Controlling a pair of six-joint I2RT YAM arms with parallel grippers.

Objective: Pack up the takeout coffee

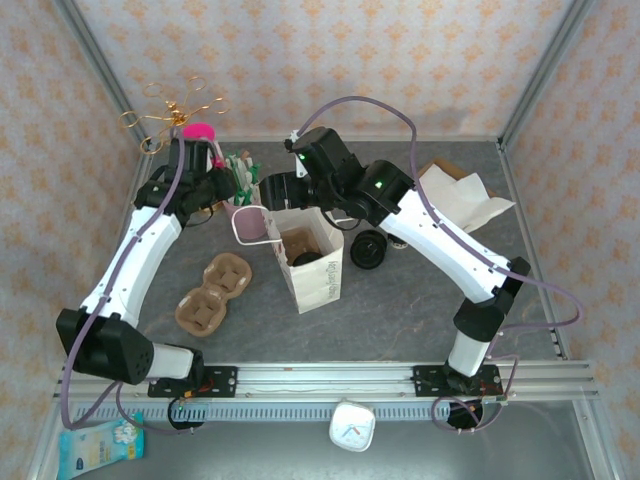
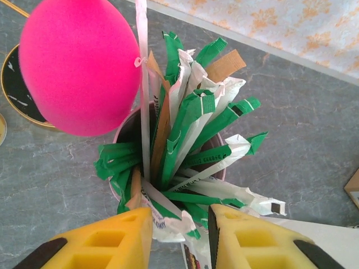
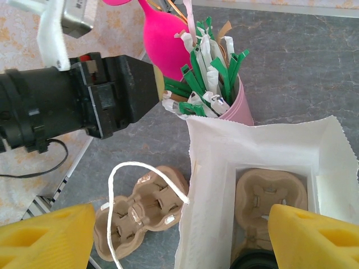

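My left gripper (image 2: 179, 232) hangs over the pink cup (image 3: 238, 109) at the far left of the table (image 2: 303, 123). Its yellow fingers (image 2: 112, 241) stand a narrow gap apart. The white and green packets (image 2: 193, 129) crowding the cup rise toward them, and the end of one packet lies right in that gap (whether the pads actually pinch it, I cannot tell). A pink balloon (image 2: 78, 61) stands just beside the cup.

My right gripper (image 3: 179, 238) hovers above the open mouth of the white bag (image 3: 213, 145) at mid-table, jaws spread wide and holding nothing. One finger hangs over the table left of the bag, the other over the bag's inside.

The coffee (image 1: 306, 258) sits down in the bag, black lid up, against a brown carrier (image 3: 269, 193) that lies on the bag's floor. A second carrier (image 1: 212, 295) rests on the table to the left of the bag, apart from it. In the right wrist view the bag's string handle (image 3: 132, 168) loops in front of that carrier.
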